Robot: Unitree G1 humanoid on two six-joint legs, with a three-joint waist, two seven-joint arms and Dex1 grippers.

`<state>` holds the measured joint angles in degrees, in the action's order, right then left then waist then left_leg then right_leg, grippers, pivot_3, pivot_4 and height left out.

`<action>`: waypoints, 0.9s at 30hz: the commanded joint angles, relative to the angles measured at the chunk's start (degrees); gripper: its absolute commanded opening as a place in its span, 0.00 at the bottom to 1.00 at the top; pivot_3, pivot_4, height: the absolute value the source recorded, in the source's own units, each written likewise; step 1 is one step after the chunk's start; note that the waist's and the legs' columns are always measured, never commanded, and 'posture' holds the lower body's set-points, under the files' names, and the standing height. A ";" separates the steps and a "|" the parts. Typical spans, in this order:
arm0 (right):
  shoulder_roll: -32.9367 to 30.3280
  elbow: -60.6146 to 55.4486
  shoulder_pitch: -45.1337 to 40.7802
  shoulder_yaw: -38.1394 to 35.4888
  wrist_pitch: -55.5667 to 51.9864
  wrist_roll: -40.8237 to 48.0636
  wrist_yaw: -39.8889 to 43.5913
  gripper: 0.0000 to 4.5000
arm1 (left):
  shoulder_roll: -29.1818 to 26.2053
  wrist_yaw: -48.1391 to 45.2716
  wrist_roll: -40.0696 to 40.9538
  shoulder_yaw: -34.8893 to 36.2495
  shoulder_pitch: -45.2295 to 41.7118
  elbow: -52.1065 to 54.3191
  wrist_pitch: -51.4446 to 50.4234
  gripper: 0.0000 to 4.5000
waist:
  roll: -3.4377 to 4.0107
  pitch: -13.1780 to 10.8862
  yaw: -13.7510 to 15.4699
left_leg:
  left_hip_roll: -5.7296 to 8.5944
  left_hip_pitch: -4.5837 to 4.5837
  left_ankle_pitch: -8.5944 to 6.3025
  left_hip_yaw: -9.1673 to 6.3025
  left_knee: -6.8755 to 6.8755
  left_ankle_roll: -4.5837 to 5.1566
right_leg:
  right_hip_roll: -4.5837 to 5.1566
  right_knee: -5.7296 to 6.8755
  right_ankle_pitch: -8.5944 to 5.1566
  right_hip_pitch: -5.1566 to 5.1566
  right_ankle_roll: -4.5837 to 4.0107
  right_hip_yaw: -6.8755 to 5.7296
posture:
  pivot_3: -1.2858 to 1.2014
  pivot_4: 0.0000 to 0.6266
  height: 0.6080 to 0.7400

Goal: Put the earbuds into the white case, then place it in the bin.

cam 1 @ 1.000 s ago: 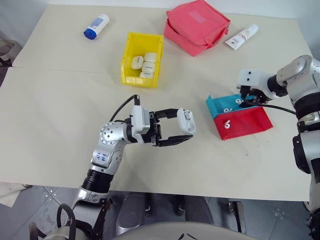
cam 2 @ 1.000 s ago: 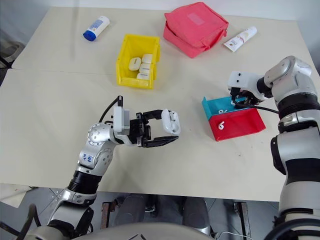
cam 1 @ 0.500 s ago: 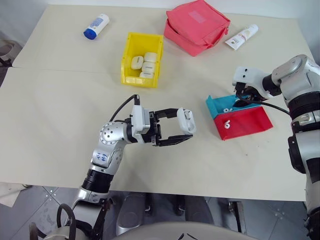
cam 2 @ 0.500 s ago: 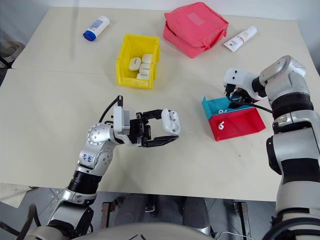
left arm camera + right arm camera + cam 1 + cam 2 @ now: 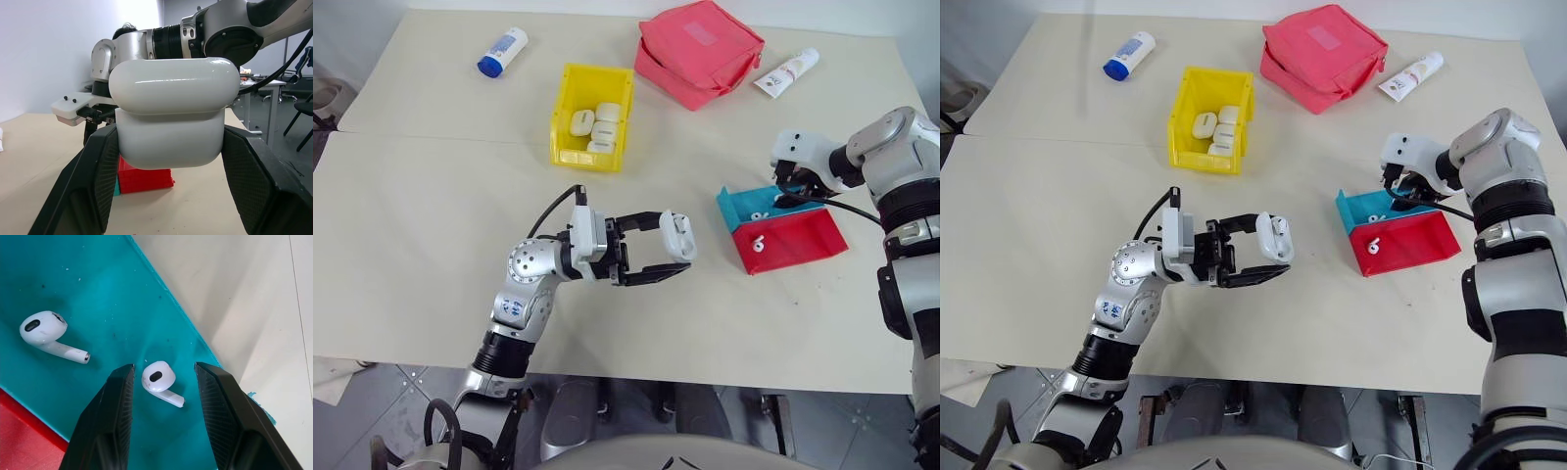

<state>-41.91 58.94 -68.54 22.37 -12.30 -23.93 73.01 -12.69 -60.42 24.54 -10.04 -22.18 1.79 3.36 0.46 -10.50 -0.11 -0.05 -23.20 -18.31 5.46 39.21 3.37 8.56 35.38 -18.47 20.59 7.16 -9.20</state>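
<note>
My left gripper (image 5: 678, 247) hangs above the middle of the table, shut on the white case (image 5: 677, 233). In the left wrist view both fingers (image 5: 93, 186) press the sides of the case (image 5: 171, 122). My right gripper (image 5: 790, 195) points down into the teal tray (image 5: 736, 208) and is open. In the right wrist view its fingers (image 5: 115, 421) straddle one of the earbuds (image 5: 158, 378) without touching it. A second earbud (image 5: 46, 330) lies farther off on the teal floor. Another earbud (image 5: 759, 244) lies on the red tray (image 5: 798, 245). The yellow bin (image 5: 570, 117) stands at the back left of centre.
Several white cases (image 5: 595, 125) lie inside the bin. A red fabric pouch (image 5: 698, 51) sits at the back. A white tube (image 5: 787, 70) lies to its right. A white-and-blue bottle (image 5: 501, 51) lies at the back left.
The right wrist has tilted slightly above the teal tray. The left gripper and the case have kept still.
</note>
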 commanded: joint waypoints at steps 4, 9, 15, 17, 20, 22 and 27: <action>-0.52 0.56 -0.55 0.84 -0.20 -1.47 0.17 0.32 | -0.13 0.27 0.02 0.07 -0.04 2.06 0.80 0.62 | 0.00 0.00 0.00 | 0.00 0.00 0.00 0.00 0.00 0.00 | 0.00 0.00 0.00 0.00 0.00 0.00 | 0.52 0.24 1.00; -0.54 0.19 -0.32 0.61 -0.18 -1.43 0.19 0.10 | -0.17 0.13 0.03 0.32 -0.36 1.46 1.01 0.62 | 0.00 0.00 -0.01 | 0.00 0.01 0.00 0.00 0.00 0.00 | 0.00 0.01 0.00 0.00 0.00 0.00 | 0.52 0.24 1.00; -1.35 -3.27 -0.52 -3.21 0.16 2.34 0.26 0.10 | -0.33 -0.17 0.11 0.63 -1.13 0.35 1.40 0.62 | 0.01 0.00 -0.06 | 0.00 0.01 0.00 0.01 0.00 0.00 | 0.00 0.00 0.00 0.01 0.00 0.00 | 0.52 0.24 1.00; -1.81 -7.38 0.39 -5.96 -0.24 5.80 1.74 0.10 | -0.47 -0.41 0.25 0.85 -1.40 -0.13 1.57 0.62 | 0.07 -0.04 -0.04 | 0.00 0.00 0.00 0.02 0.00 0.00 | 0.00 0.00 0.00 0.02 0.00 0.00 | 0.52 0.24 1.00; -2.03 -20.23 5.13 -12.99 -3.83 14.63 4.65 0.10 | -0.89 -1.50 0.42 1.23 -1.91 -1.57 2.12 0.62 | 0.09 -0.05 0.11 | 0.00 0.00 0.00 0.02 0.00 0.00 | 0.00 0.02 0.00 0.03 0.00 -0.01 | 0.52 0.24 1.00; -3.03 -32.44 10.70 -17.86 -9.10 21.06 6.79 0.10 | -1.10 -2.41 0.55 1.49 -2.64 -3.04 2.50 0.62 | 0.09 -0.05 0.30 | 0.01 0.00 0.00 -0.02 0.00 0.00 | -0.01 0.05 0.00 0.02 0.00 0.00 | 0.52 0.24 1.00; -5.13 -56.41 23.52 -26.74 -24.52 32.18 4.73 0.10 | -1.71 -5.63 0.85 2.39 -5.45 -8.01 3.64 0.62 | 0.09 -0.06 1.47 | 0.12 -0.02 0.00 -0.08 0.02 0.02 | 0.01 0.09 0.00 0.03 0.00 -0.06 | 0.52 0.24 1.00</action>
<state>-45.37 10.00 -45.79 -0.55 -31.49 3.87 78.48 -14.50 -64.84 24.58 -8.48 -26.41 -5.91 5.60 0.54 -10.56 1.37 0.07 -23.22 -18.30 5.40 39.25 3.40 8.57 35.47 -18.47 20.63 7.17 -9.25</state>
